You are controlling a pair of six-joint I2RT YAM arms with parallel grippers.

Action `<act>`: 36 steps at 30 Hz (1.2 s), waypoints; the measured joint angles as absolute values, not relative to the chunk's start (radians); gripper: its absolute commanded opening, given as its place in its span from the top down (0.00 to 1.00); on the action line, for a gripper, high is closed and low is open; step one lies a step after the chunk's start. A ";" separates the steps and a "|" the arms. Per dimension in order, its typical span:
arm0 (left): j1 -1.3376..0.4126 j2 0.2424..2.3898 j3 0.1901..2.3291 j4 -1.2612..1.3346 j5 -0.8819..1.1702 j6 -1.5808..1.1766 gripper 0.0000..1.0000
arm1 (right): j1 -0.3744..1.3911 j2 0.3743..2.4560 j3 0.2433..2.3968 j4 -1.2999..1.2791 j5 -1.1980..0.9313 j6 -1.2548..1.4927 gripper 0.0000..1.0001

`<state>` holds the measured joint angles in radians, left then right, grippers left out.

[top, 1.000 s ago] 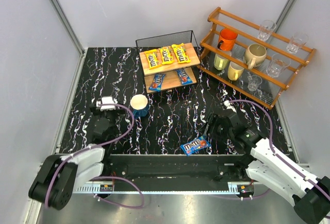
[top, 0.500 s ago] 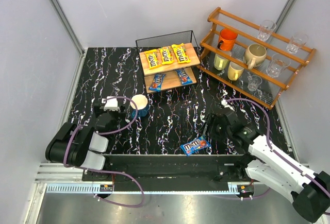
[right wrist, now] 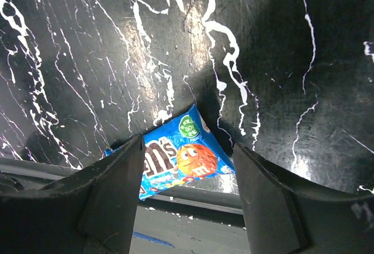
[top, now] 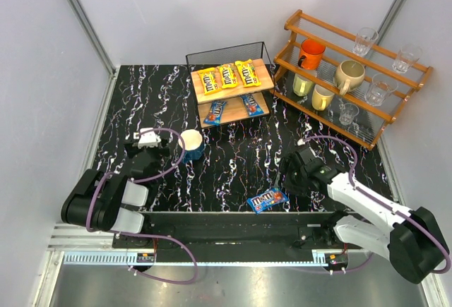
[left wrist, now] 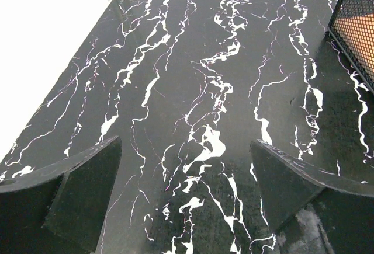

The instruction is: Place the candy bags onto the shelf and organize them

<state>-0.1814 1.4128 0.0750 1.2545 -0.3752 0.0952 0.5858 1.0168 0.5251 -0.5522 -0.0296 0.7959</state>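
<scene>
where walls [top: 212, 10] end, marbled table [top: 233, 159] lies

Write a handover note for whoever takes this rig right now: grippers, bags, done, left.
Left gripper: open, empty, over bare table.
Right gripper: open, empty, aimed at the loose blue bag near the table's front edge.
Done: three yellow bags on the shelf top board, two blue bags on the lower one.
Left: pick up the loose bag, set it beside the other blue ones.
</scene>
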 measured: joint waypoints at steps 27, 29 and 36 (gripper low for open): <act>-0.135 1.401 0.164 1.159 -0.382 0.032 0.01 | 0.573 0.948 0.324 -0.244 -0.051 0.888 0.38; -0.135 1.401 0.164 1.159 -0.382 0.032 0.01 | 0.573 0.917 0.305 -0.241 -0.059 0.896 0.39; -0.135 1.401 0.164 1.159 -0.382 0.032 0.01 | 0.573 0.868 0.262 -0.226 -0.107 0.937 0.44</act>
<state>-0.1352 1.4014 0.1642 1.1591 -0.3820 0.0319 0.5732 0.8677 0.2619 -0.2260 -0.1074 0.9371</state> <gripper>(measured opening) 0.987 0.582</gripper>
